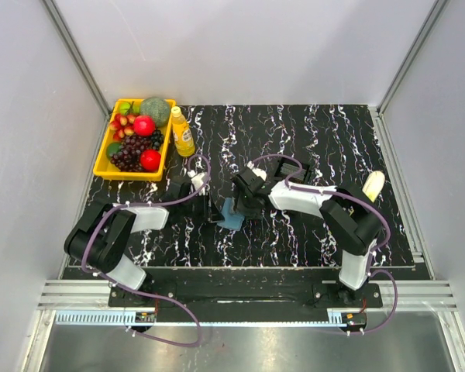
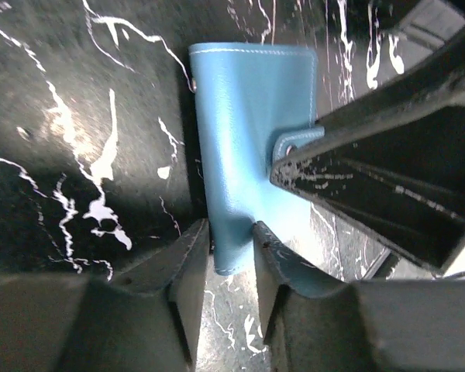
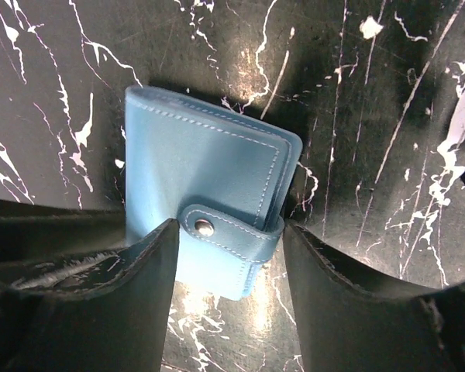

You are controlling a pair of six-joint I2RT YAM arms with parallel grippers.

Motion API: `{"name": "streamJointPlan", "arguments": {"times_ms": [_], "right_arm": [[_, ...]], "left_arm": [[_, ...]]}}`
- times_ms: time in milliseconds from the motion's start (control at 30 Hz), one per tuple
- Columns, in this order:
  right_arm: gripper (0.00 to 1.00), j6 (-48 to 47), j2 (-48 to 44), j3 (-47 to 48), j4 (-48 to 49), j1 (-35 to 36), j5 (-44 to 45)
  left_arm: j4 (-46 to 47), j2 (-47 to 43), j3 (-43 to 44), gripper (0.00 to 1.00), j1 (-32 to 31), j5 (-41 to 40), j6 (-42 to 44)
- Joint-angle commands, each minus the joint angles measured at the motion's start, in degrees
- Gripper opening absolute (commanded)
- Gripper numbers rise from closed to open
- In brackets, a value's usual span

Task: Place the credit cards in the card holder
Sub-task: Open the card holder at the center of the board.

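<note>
Card holder (image 3: 201, 178): blue, folded shut, snap strap (image 3: 240, 236) fastened. It is raised and tilted between my two grippers.
- My left gripper (image 2: 232, 260): fingers drawn close, pinching the holder's near edge.
- My right gripper (image 3: 231, 232): jaws spread astride the strap end. I cannot tell whether they press it.

Table (image 1: 333, 132): black marble with white veins. Bare surface lies ahead of both grippers and out to my right gripper's right, and grey walls stand at the far and side edges.

Yellow tray (image 1: 132, 177): well ahead and left of my left gripper. It holds dark grapes (image 1: 132, 147), red fruits (image 1: 144, 125) and a green round fruit (image 1: 156, 111).

Yellow bottle (image 1: 183, 133): upright, just beside the tray's right rim.

Pale yellow object (image 1: 373, 184): well right of my right gripper.
</note>
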Motion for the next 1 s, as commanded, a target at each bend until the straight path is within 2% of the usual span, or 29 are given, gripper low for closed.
{"name": "streamJointPlan", "arguments": {"times_ms": [0, 100, 133, 200, 233, 267, 333, 367, 567, 600, 633, 667, 700, 733, 767, 800, 867, 900, 967], "right_arm": [[0.60, -2.05, 1.82, 1.29, 1.90, -0.59, -1.17], [0.56, -2.66, 2.00, 0.15, 3.66, -0.77, -3.10], [0.54, -2.84, 2.17, -0.12, 4.18, -0.86, -4.15], [0.52, -2.93, 2.44, -0.82, 5.06, -0.77, -4.51], [0.46, -3.10, 2.53, -1.26, 5.59, -0.86, -6.43], [0.42, -3.28, 2.44, -1.79, 6.46, -0.86, -7.14], [0.38, -2.93, 2.44, -2.75, 7.70, -1.03, -8.46], [0.33, -3.01, 2.35, -3.28, 8.40, -1.03, -9.25], [0.30, -2.75, -1.24, -6.45, 12.00, -1.38, -8.99], [0.29, -2.66, -1.51, -6.97, 12.79, -1.47, -9.34], [0.29, -2.66, -1.78, -7.24, 13.76, -1.56, -10.30], [0.29, -2.66, -1.78, -7.50, 14.55, -1.56, -11.27], [0.29, -3.01, -1.60, -7.68, 15.86, -1.56, -12.67], [0.30, -3.19, -1.34, -7.77, 16.66, -1.56, -13.82], [0.30, -3.10, -1.08, -7.77, 17.02, -1.56, -14.35], [0.31, -3.19, -0.73, -7.77, 17.63, -1.56, -15.05], [0.36, -3.19, -0.29, -7.51, 17.81, -1.56, -15.32], [0.39, -3.36, -0.28, -7.50, 17.55, -1.56, -14.54], [0.50, -3.54, -1.16, -6.98, 14.58, -1.56, -11.56]], "left_arm": [[6.18, 0.39, -2.61, 0.31, -0.23, 7.24, -1.83], [11.53, 1.53, -3.40, 0.32, -0.32, 10.21, -4.20], [13.38, 1.80, -3.67, 0.48, -0.23, 10.58, -5.25], [14.27, 1.89, -4.11, 0.59, -0.32, 9.01, -6.75], [14.45, 1.89, -4.19, 0.66, -0.32, 8.39, -7.19], [14.45, 1.98, -4.37, 0.65, -0.32, 7.34, -7.46], [14.63, 2.50, -4.37, 0.61, -0.32, 7.24, -7.55], [14.36, 2.85, -4.20, 0.54, -0.41, 7.24, -7.37], [14.10, 1.10, -4.37, 0.19, -0.32, 6.45, -7.55], [14.10, 0.58, -4.37, 0.24, -0.41, 6.45, -7.55], [14.10, 0.31, -4.11, 0.36, -0.32, 6.45, -7.55], [14.27, 0.22, -3.85, 0.42, -0.32, 6.62, -7.63], [14.80, 0.48, -3.41, 0.30, -0.41, 7.32, -7.63], [15.15, 0.83, -2.97, 0.22, -0.41, 8.55, -7.72], [15.33, 1.18, -2.36, 0.24, -0.67, 9.43, -7.81], [15.94, 1.36, -2.00, 0.22, -0.93, 10.22, -7.98], [15.08, 0.84, -1.30, 0.08, -1.63, 9.71, -8.16], [11.93, 0.22, -0.51, 0.00, -1.90, 7.70, -7.99], [4.46, -1.18, 1.42, 0.00, -2.16, 3.57, -6.67]]}}
